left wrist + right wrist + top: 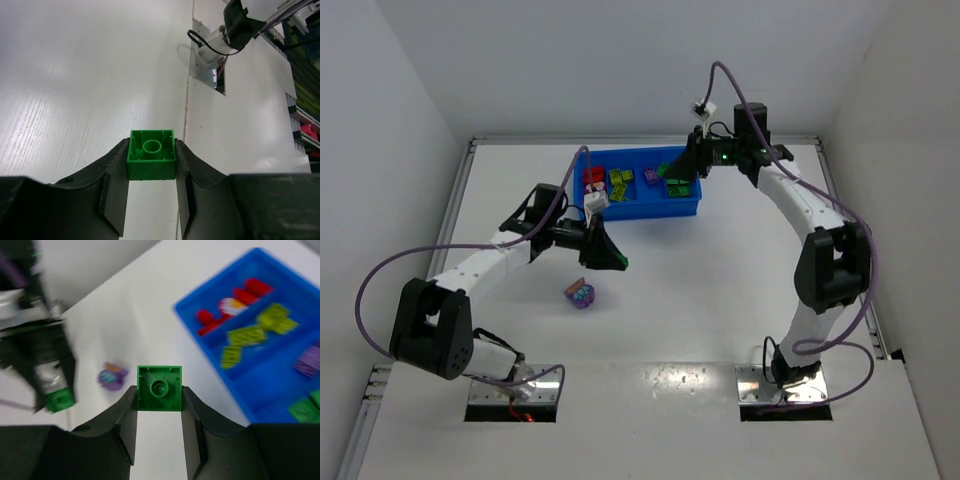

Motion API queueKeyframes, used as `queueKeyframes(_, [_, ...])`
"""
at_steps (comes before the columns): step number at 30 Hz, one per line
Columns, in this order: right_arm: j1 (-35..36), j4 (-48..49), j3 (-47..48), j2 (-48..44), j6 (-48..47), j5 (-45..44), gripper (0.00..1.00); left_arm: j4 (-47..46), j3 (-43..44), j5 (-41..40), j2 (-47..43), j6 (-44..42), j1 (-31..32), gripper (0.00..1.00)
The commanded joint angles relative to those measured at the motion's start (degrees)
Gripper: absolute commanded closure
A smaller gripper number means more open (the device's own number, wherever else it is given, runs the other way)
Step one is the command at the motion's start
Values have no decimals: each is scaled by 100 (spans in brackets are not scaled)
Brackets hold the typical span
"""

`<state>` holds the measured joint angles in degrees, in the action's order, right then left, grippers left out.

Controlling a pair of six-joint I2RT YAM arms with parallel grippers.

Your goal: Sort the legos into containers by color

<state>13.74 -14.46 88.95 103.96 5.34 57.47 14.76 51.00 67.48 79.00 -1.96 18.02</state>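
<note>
- The left gripper (151,151) is pinched narrow on the left green brick (151,167), which has its hollow underside facing the wrist camera. It hangs just in front of the blue tray (640,211), by the left half of the tray's near wall.
- The right gripper (159,396) is clamped on the right green brick (159,382), above the tray's right end.
- Inside the tray, from its left end, lie red, yellow-green and purple legos, then the green pieces (302,410).
- A purple lego (582,295) lies on the table well in front of the tray.
- My read is that both greens are in transit. The right gripper needs to release over the right-end compartment and then clear off. The left must then cross to that same end. The purple piece waits.
</note>
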Motion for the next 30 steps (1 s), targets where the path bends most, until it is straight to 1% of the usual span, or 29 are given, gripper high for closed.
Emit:
queueKeyframes(1, [-134,419,333,343,187,-1043,100,-61,15,-147,-236,-279,26,95])
queueKeyframes(2, [-204,331,334,518,73,-1245,100,-61,67,-217,-236,-279,26,95])
queueKeyframes(3, [-205,225,412,624,-32,-1735,100,-61,120,-314,-236,-227,26,95])
queueKeyframes(5, [-257,-47,527,835,-419,-2011,100,-61,374,-700,-236,-113,26,95])
queueKeyframes(6, [-257,-48,588,984,-525,-2264,100,-61,488,-823,-167,-60,26,95])
queueKeyframes(8, [-257,30,536,1099,-596,-2442,100,-114,875,-1140,-61,81,26,95])
queueKeyframes(9, [-257,83,536,1178,-648,-2712,100,-114,1007,-1228,79,290,26,95])
queueKeyframes(11, [-257,144,589,1433,-710,-2890,100,-263,1420,-1456,246,493,26,95])
queueKeyframes(13, [-257,223,641,1574,-788,-3320,100,-325,1779,-1745,474,818,26,97])
queueKeyframes(15, [-205,224,711,1750,-895,-3620,100,-404,2026,-1896,659,889,26,98])
queueKeyframes(18, [-152,277,764,1803,-983,-3568,59,-474,2484,-2204,1046,890,78,98])
queueKeyframes(19, [-152,277,764,1803,-870,-3568,39,-474,2580,-2291,1143,951,79,98])
queueKeyframes(21, [-152,277,764,1716,-790,-3375,22,-623,2844,-2572,1424,1039,79,98])
queueKeyframes(22, [-152,329,764,1645,-659,-3131,14,-702,2949,-2687,1538,1152,131,98])
queueKeyframes(23, [-213,330,764,1558,-570,-3006,13,-703,3203,-2897,1661,1206,184,98])
queueKeyframes(25, [-266,409,712,1330,-368,-2935,13,-800,3555,-2960,2170,1259,236,98])
queueKeyframes(26, [-266,478,529,998,-202,-2883,13,-861,3957,-3126,2355,1329,298,98])
queueKeyframes(27, [-327,531,431,794,-105,-2882,13,-861,4161,-3179,2557,1382,298,98])
queueKeyframes(28, [-328,662,309,575,-43,-2882,13,-861,4363,-3232,2942,1382,368,98])
queueKeyframes(29, [-380,664,64,129,-42,-2882,13,-861,4748,-3302,3128,1443,438,98])
queueKeyframes(30, [-433,664,-34,-93,10,-2960,13,-913,4926,-3355,3321,1444,439,98])
